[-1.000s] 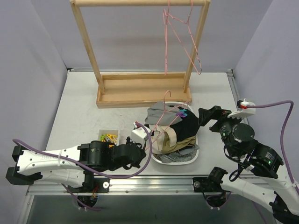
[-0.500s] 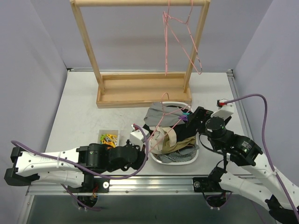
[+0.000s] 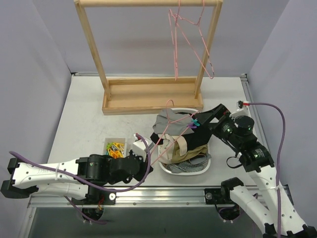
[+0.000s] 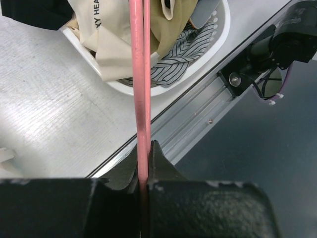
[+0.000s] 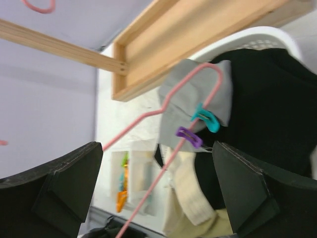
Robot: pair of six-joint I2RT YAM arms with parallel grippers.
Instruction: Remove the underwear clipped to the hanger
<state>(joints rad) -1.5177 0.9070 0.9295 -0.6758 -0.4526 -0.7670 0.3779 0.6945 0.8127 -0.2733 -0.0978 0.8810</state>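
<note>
My left gripper (image 3: 146,159) (image 4: 144,158) is shut on the wire of a pink hanger (image 3: 171,135) (image 4: 139,74) (image 5: 148,115) that slants over a white basket (image 3: 208,161). A plain grey garment (image 3: 163,122) (image 5: 184,106) hangs on the hanger under a teal clip (image 5: 207,119) and a purple clip (image 5: 188,137). My right gripper (image 3: 204,119) (image 5: 163,193) is open, just right of the clips, touching nothing. The olive-green garment with cream trim (image 3: 197,149) (image 4: 174,25) and the black-and-white striped one (image 3: 190,166) (image 4: 171,64) lie in the basket.
A black cloth (image 3: 198,135) (image 5: 270,114) fills the basket's far side. A small white box of coloured clips (image 3: 115,147) sits left of the basket. A wooden rack (image 3: 148,96) stands behind, with a second pink hanger (image 3: 190,42) on its bar. The table's metal front rail (image 4: 198,119) is close.
My right gripper has swung left and down to the clipped end of the hanger. My left gripper has stayed almost still with the hanger's wire in it.
</note>
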